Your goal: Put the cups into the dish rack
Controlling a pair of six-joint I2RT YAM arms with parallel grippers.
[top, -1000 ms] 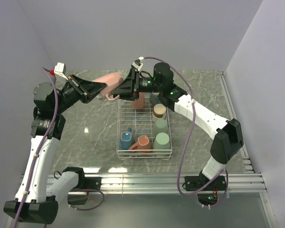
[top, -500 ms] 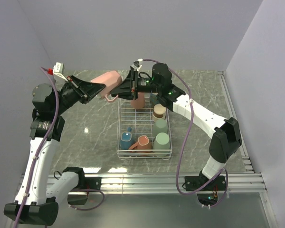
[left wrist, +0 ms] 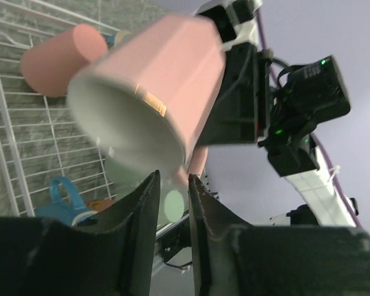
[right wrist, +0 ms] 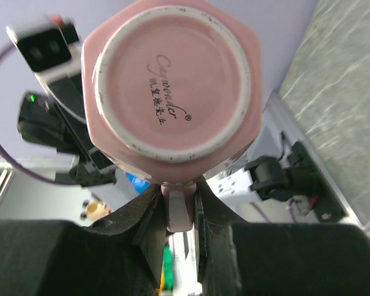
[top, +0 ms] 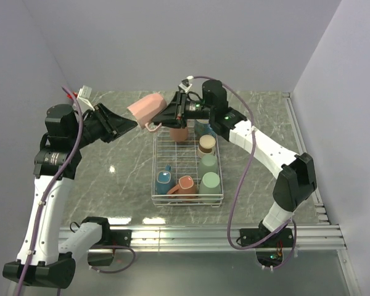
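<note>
So pink mug (top: pixel 145 106) handle pinched in R tool (right wrist: pixel 180 208), L tool (left wrist: pixel 171 186) just beside.

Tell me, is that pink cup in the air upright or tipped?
Tipped sideways: the pink cup shows its mouth to the left wrist camera, its base to the right.

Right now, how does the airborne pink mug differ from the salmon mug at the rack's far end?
The pink mug hangs tilted, handle pinched by the right pincer; the salmon mug sits free in the dish rack. The pink mug is paler than the salmon mug. Both are pinkish.
</note>
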